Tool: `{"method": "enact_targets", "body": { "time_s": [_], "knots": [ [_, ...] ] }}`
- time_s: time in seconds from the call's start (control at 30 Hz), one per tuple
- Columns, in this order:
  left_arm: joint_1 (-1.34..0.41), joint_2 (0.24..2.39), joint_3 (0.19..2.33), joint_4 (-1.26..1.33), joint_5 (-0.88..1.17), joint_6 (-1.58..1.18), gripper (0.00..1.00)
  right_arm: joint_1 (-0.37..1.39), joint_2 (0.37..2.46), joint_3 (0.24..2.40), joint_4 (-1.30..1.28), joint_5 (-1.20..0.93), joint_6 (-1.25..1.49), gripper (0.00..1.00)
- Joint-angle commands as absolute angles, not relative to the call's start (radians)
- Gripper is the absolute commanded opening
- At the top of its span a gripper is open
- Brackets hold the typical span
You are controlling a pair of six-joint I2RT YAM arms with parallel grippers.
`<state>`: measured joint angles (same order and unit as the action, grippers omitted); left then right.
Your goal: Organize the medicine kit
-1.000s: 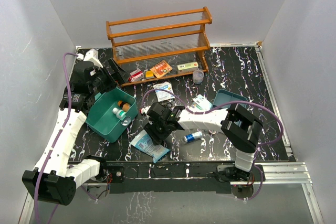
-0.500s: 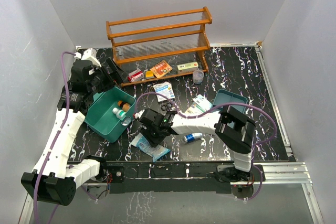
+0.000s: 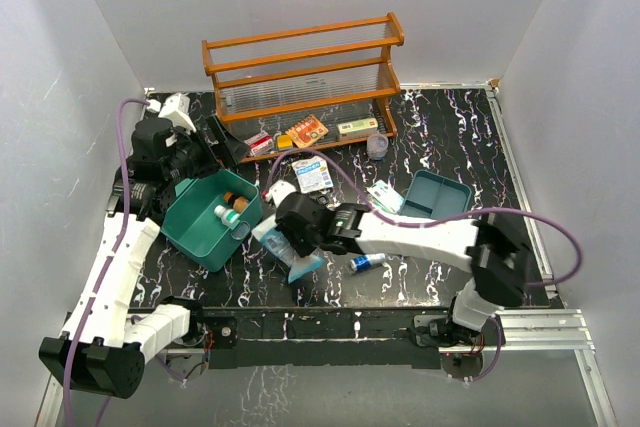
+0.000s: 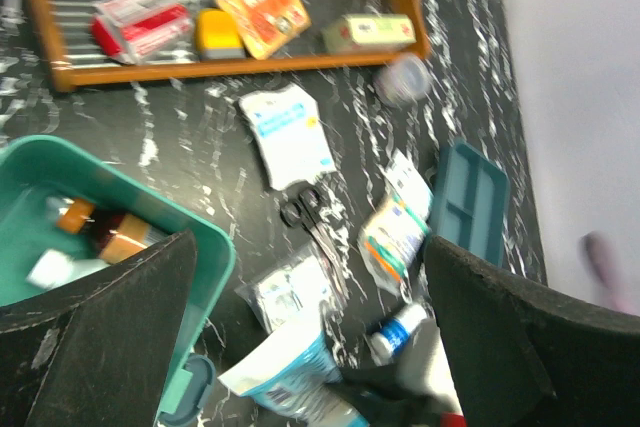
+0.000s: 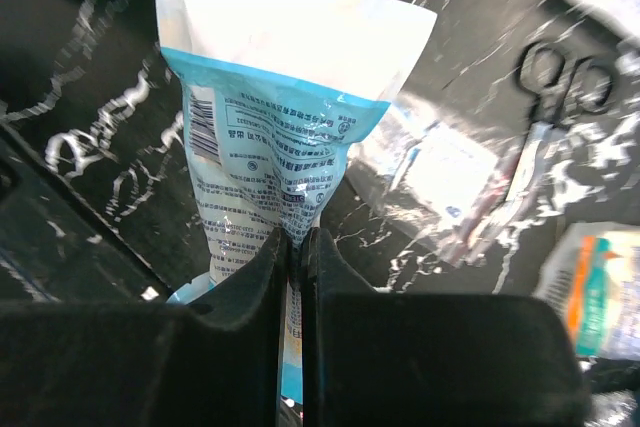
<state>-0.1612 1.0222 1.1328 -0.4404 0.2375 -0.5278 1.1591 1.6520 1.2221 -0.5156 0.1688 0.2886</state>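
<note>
**Table** (image 3: 450,132): black top with white veining. It carries:
- rack (image 3: 300,89), wooden, along the back edge
- box (image 3: 192,227), teal, open, at the left
- tray (image 3: 437,194), blue-grey, two compartments, at the right
- cup (image 3: 378,146), small and clear, by the rack's right end
- packet (image 3: 313,174), white and blue, flat, in front of the rack
- scissors (image 4: 308,209), black, just nearer than the packet
- sachets (image 3: 385,197), between scissors and tray
- tube (image 3: 367,261), blue and white, on its side, near the front
- pouch (image 3: 297,265), blue and white, beside the box; cannot tell whether it rests on the top

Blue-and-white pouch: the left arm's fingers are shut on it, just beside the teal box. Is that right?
Wrong arm. The right gripper has its fingers shut on the blue-and-white pouch, just beside the teal box. The right wrist view shows the pinch.
</note>
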Motion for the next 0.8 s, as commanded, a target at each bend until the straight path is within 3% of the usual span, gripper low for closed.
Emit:
{"method": "enact_targets", "body": {
  "time_s": [0.0, 0.4, 0.77],
  "knots": [
    [-0.158, 1.003, 1.085, -0.385, 0.557, -0.447, 0.94, 1.16, 1.48, 1.2, -0.426, 0.291, 0.248, 0.0],
    [-0.158, 1.021, 1.033, -0.488, 0.981, -0.174, 0.92, 1.159, 1.376, 1.191, -0.307, 0.247, 0.113, 0.0],
    [-0.158, 1.108, 1.002, -0.542, 1.038, -0.104, 0.8, 1.16, 1.374, 1.21, -0.257, 0.164, -0.033, 0.0]
  ]
}}
